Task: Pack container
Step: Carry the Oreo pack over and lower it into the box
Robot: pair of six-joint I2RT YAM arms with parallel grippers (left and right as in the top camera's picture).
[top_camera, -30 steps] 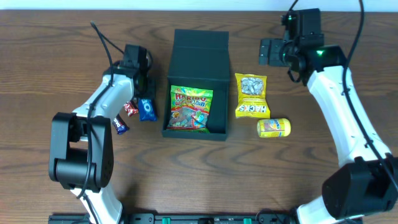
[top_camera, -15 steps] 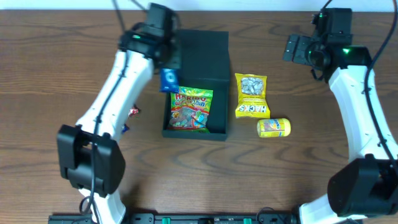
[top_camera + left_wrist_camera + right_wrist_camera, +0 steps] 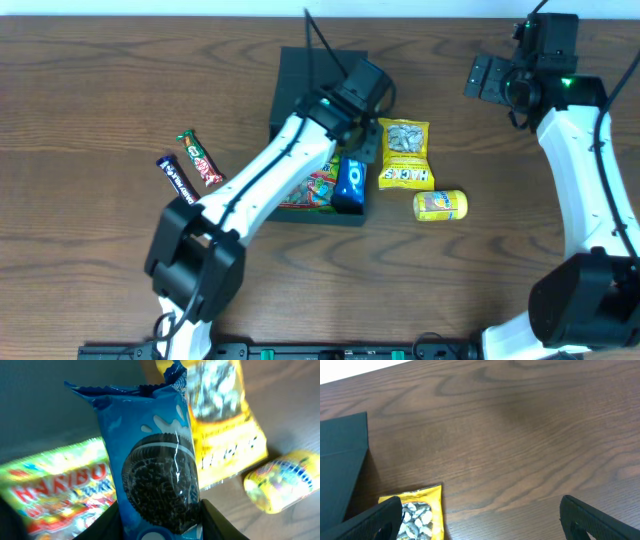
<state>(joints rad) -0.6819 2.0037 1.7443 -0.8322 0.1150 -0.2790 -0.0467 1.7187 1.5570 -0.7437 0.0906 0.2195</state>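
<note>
The container (image 3: 298,85) sits at the middle of the table (image 3: 100,280), its flap lid folded back toward the far edge. The left arm reaches diagonally across it and hides much of the opening from the overhead camera. The left gripper (image 3: 352,152) is clamped on a blue cookie packet (image 3: 349,184), which hangs over the right front part of the box, close to the right wall. The wrist view shows the two fingers (image 3: 112,527) pressing the packet's lower end from either side, with the packet (image 3: 155,460) standing up in front of the lens. Whether the packet touches the box floor cannot be told.

A gummy bag (image 3: 312,192) lies flat inside the container, just left of the cookie packet and partly covered by the arm. It appears blurred in the wrist view (image 3: 55,490), against the dark inner wall.

Just outside the right wall lies a yellow seed packet (image 3: 404,153), and nearer the front edge of the table, just below it, a small yellow can (image 3: 441,205). Both lie close to the box but apart from it. Well to the left of the container, two candy bars lie side by side at a slant, one red and green (image 3: 200,158), one dark blue (image 3: 178,178).

The right gripper (image 3: 490,78) hangs over the far right of the table, away from everything, its jaws spread and holding nothing. Its own camera looks down on bare wood, the corner of the lid (image 3: 340,460) and the top of the seed packet (image 3: 415,512).
</note>
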